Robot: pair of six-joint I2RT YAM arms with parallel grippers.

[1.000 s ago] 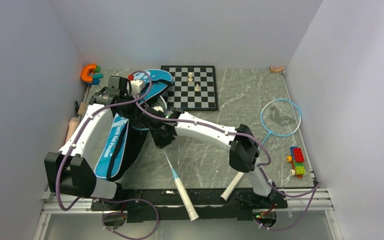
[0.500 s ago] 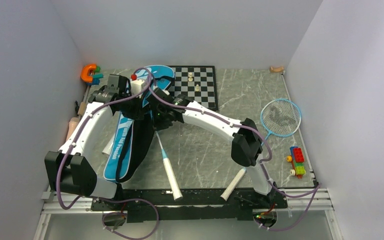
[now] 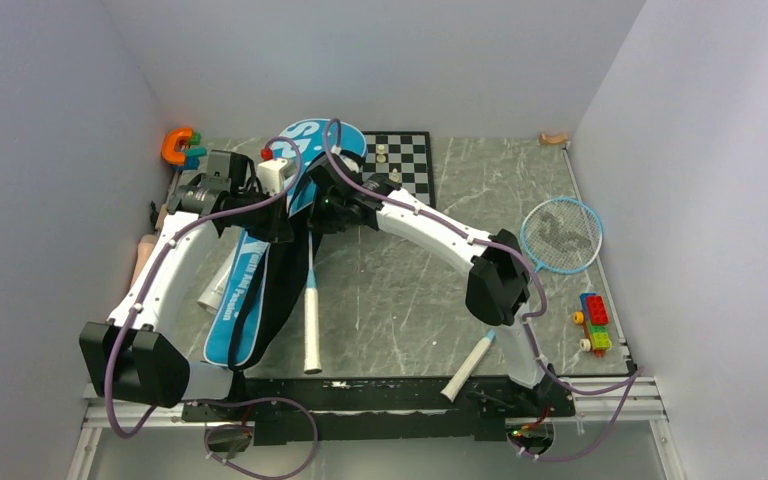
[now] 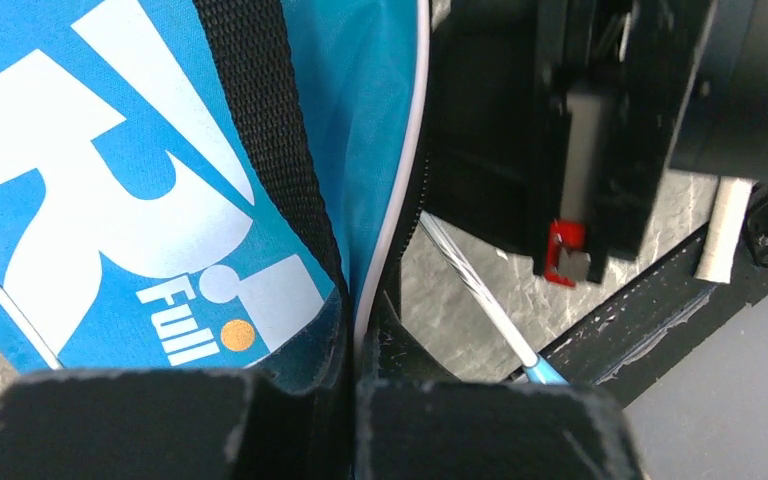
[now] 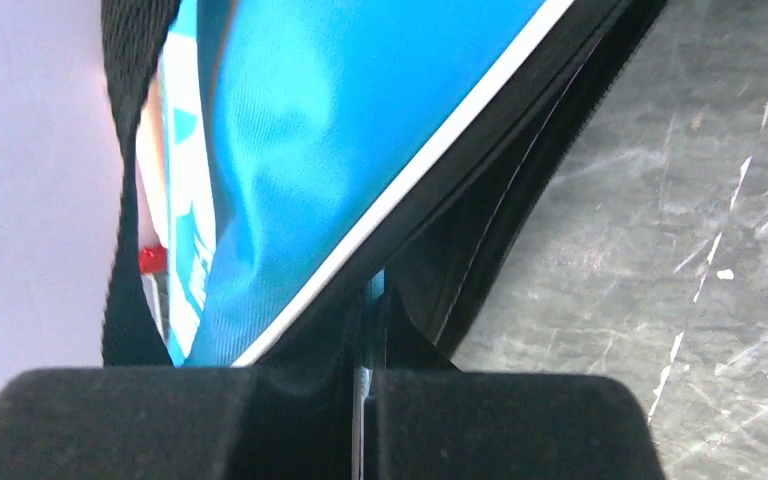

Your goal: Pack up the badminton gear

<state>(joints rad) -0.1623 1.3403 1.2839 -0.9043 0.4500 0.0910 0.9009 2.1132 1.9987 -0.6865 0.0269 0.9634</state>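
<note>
Top view: first racket head-in, handle jutting near from blue bag; second racket far right, white tube unpacked on worktop

Left wrist: left gripper clamped on blue bag rim

Right wrist: right gripper pinched shut on light-blue sliver, seemingly first racket frame

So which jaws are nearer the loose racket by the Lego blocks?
Right. The right jaws, holding the other racket at the blue bag, sit well left of the loose racket; the left jaws clamp the bag farther left.

Grey marble table w/ chessboard, racket, toy bricks, blue bag, prob. tube beside it
</note>
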